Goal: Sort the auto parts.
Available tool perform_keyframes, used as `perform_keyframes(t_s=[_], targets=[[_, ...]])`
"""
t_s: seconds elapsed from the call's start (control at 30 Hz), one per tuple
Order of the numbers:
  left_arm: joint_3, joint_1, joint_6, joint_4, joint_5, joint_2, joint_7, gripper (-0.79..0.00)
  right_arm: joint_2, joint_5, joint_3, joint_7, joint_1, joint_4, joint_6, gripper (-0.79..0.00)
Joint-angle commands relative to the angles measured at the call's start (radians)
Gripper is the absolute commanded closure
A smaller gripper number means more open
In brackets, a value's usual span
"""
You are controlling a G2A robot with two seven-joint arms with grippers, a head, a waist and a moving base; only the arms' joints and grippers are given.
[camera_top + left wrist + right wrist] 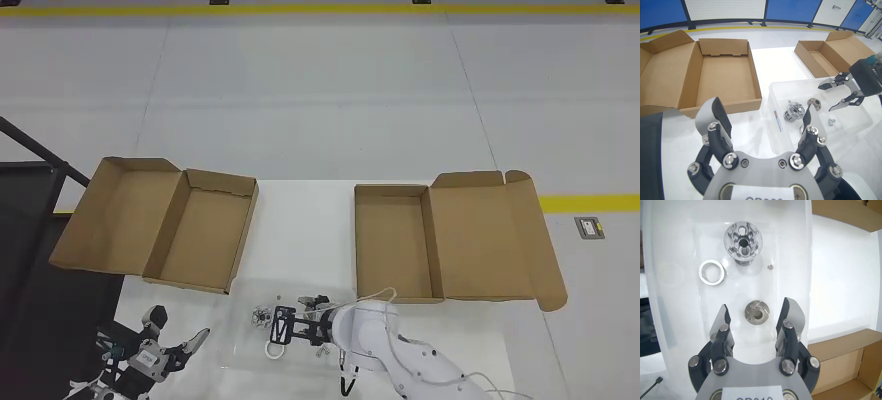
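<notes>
The right gripper (824,98) is held over the clear bin (797,81), fingers spread above a metal flange (757,313); the left gripper (762,104) is held nearby, fingers spread.

Open room surrounds the flanged disc (757,313); ring (711,272), hub (743,242) and bin walls (808,262) stand apart.

Showing pale grey floor (300,90) w/ yellow tape line (320,8) running along 12 o'clock in top view, another yellow strip (590,203) at 3 o'clock. Sitting centre to 6 o'clock: white table (300,230), catching glare. Standing beyond floor line: blue partition panels (662,11) & white pegboard (725,8) on black feet (763,24).
</notes>
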Motion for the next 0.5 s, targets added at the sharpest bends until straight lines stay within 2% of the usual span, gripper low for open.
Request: perform_keyframes(t_s=[0.0,0.1,0.27,0.47], targets=[[0.0,0.0,0.0,0.0,0.0,0.0,0.0,-0.785,-0.009,-0.001,-0.014,0.033,0.011,0.016,0.009,-0.382],[0.0,0.0,0.0,0.0,0.0,0.0,0.0,-0.785,-0.023,-0.004,-0.033,0.079,0.026,0.044,0.029,-0.351],[0.0,0.0,0.0,0.0,0.0,0.0,0.0,-0.785,-0.048,-0.002,-0.053,0.126,0.057,0.097,0.078,-0.354],[0.0,0.0,0.0,0.0,0.0,0.0,0.0,-0.785,-0.073,0.026,-0.063,0.136,0.091,0.163,0.071,-0.36]])
